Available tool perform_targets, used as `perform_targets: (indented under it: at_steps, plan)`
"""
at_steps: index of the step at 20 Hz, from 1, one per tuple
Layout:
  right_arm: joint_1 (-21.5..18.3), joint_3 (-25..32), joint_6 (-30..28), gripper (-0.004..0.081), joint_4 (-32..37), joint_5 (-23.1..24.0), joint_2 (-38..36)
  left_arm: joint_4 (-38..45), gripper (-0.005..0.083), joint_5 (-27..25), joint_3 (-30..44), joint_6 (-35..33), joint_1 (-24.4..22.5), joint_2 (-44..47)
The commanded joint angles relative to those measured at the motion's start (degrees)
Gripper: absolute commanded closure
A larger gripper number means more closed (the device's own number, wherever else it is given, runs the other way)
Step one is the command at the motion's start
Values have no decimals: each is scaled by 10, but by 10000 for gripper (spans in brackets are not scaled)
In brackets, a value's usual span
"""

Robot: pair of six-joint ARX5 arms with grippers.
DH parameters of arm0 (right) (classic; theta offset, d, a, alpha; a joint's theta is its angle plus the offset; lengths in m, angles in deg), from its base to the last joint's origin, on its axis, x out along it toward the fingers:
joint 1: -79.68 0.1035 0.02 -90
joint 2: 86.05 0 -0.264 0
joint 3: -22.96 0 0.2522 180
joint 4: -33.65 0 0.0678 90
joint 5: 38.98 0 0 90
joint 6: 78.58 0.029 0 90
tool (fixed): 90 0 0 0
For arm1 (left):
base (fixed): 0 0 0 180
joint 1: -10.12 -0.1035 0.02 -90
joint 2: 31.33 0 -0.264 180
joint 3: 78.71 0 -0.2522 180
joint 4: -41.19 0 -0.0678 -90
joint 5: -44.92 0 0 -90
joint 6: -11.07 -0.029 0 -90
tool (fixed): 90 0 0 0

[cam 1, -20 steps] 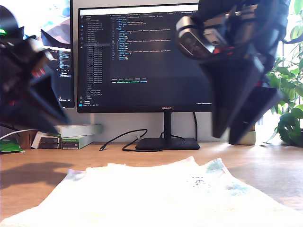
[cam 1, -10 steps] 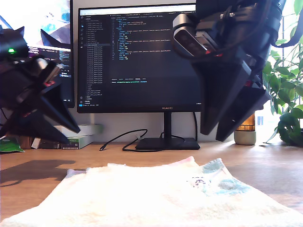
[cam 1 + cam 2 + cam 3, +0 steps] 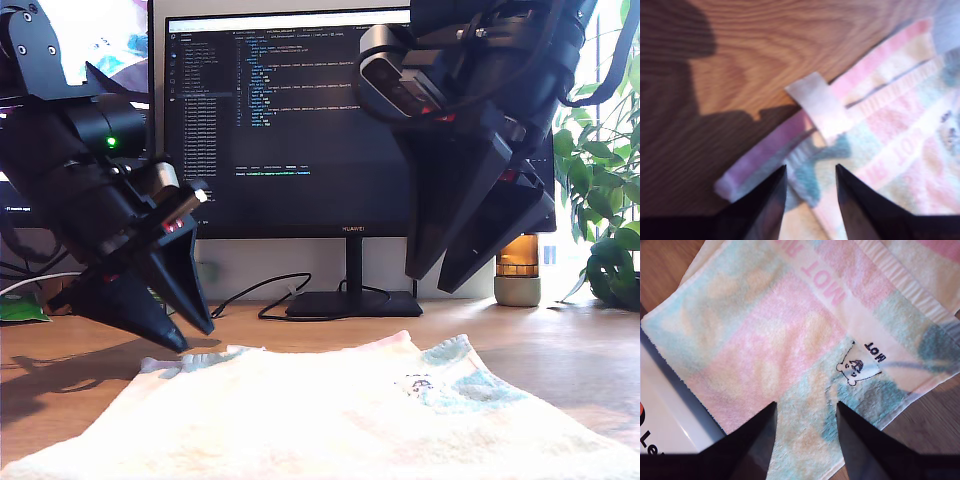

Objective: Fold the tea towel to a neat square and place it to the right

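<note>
While the tea towel lies spread flat on the wooden desk in front of the dark monitor, both arms hang above it; my first gripper is poised just over the towel corner bearing the white tag, jaws parted and empty, apart from the cloth; my second gripper hovers higher over the towel's other far corner, near the small printed figure, jaws likewise released, holding nothing; pink lettering runs along a pale band beside the figure.
</note>
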Motion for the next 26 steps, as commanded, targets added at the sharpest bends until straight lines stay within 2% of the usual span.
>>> perform_targets:
  at_steps: [1, 4, 9, 22, 24, 26]
  plan:
    - [2, -8, -1, 429, 2, -2, 0, 2, 505, -3, -2, 0, -1, -7]
    - [2, -8, 0, 429, 2, -2, 0, 4, 505, -20, -2, -5, 0, -22]
    - [2, -8, 0, 429, 2, -2, 0, 28, 505, 6, -2, -1, -1, -33]
    - [2, -8, 0, 429, 16, -2, 0, 31, 509, 8, -2, 0, 12, -40]
    - [2, -8, 0, 429, 17, -2, 0, 31, 568, 8, -2, -1, 14, -40]
    - [2, -8, 0, 429, 17, -2, 0, 30, 675, 8, -2, -9, 14, -40]
